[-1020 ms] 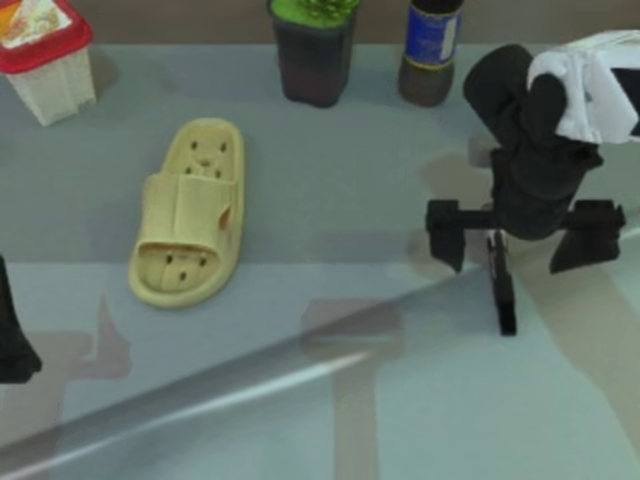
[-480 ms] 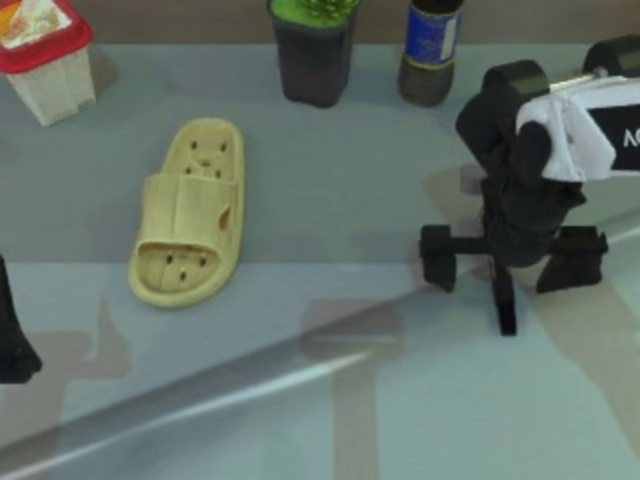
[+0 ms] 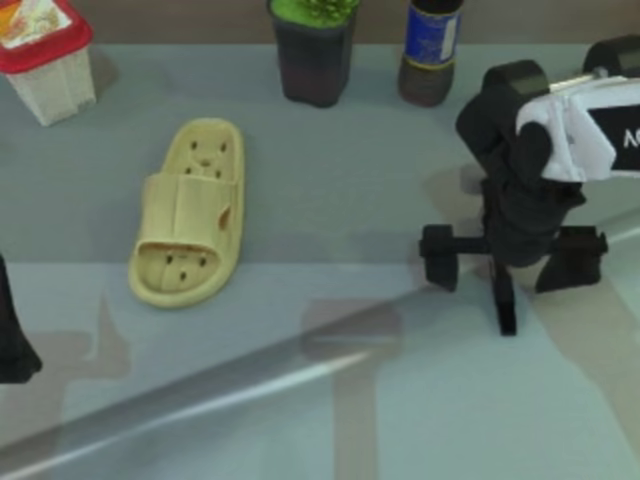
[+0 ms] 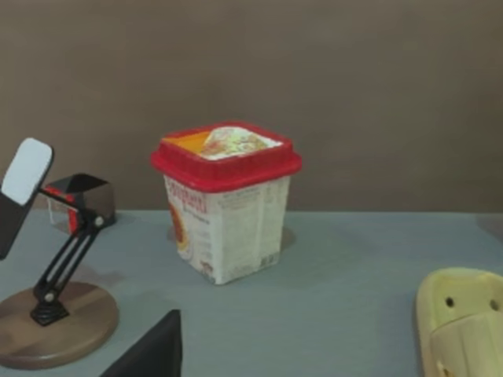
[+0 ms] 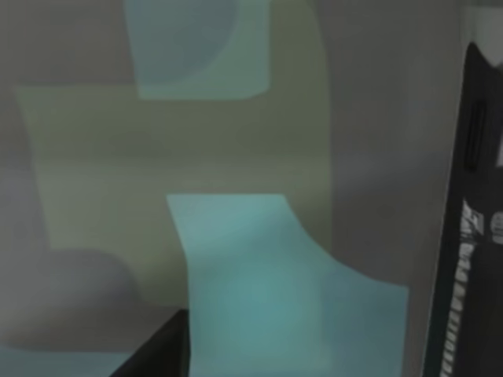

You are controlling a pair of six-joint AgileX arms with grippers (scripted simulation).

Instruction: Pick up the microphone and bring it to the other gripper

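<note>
Grey-green table point(image 3: 330, 200): one pale yellow foam slipper point(image 3: 187, 212), one blue-labelled dark bottle point(image 3: 431, 50), its writing unreadable. The right gripper point(image 3: 508, 255) is spread wide astride one black-handled microphone point(image 3: 504, 300). The left arm point(image 3: 10, 340) is parked at the left edge.

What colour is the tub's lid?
Red lid on a white tub, best seen in the left wrist view.

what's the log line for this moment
right claw: open, straddling microphone | microphone: on table | left claw: parked, left edge

No readable text; only a cut-off white mark on the right arm's casing point(image 3: 600, 120)
</note>
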